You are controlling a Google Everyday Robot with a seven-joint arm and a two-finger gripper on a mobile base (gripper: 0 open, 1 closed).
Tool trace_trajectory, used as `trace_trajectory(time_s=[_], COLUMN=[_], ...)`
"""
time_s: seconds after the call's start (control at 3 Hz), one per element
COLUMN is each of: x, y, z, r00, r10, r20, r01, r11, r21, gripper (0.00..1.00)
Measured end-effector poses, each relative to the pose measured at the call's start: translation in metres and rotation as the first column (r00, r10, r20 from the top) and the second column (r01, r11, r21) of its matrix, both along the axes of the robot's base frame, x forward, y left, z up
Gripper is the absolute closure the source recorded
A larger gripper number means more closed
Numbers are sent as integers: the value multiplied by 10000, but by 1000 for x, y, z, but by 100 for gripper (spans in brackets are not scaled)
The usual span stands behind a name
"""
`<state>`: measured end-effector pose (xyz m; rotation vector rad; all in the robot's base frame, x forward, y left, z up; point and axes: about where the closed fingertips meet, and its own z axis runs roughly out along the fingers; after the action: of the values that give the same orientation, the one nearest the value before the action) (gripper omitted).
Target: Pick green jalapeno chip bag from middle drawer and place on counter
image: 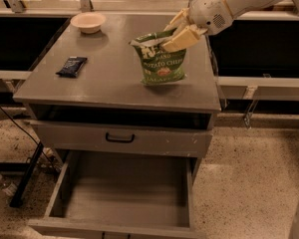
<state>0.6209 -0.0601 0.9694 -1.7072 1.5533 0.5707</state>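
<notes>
Your gripper [178, 30] is over the right rear part of the counter [109, 81], at the end of the white arm that reaches in from the upper right. Its two tan fingers [185, 36] are pinched on the crumpled whitish top of the green jalapeno chip bag [163, 64], so you have the bag in hand. The bag stands upright with its lettering facing you, and its bottom edge looks to be resting on the counter, well in from the front edge.

Below, you see the middle drawer [124, 193] pulled out, its grey floor bare. Above it is a closed drawer front [154, 142] with a black handle [119, 138].

On the counter's left side lies a small dark packet [72, 66], well apart from the bag. A pale bowl [88, 22] sits near the back left corner.
</notes>
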Motion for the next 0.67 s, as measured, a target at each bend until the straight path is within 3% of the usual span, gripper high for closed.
trace_trajectory(time_s=[0.33, 0.67], x=[4, 4], y=[24, 24], z=[-29, -29], r00=[9934, 9934], r10=[790, 790], r20=[-828, -828], r01=[-783, -783], r11=[9969, 9969], r21=[114, 114], gripper=[100, 100])
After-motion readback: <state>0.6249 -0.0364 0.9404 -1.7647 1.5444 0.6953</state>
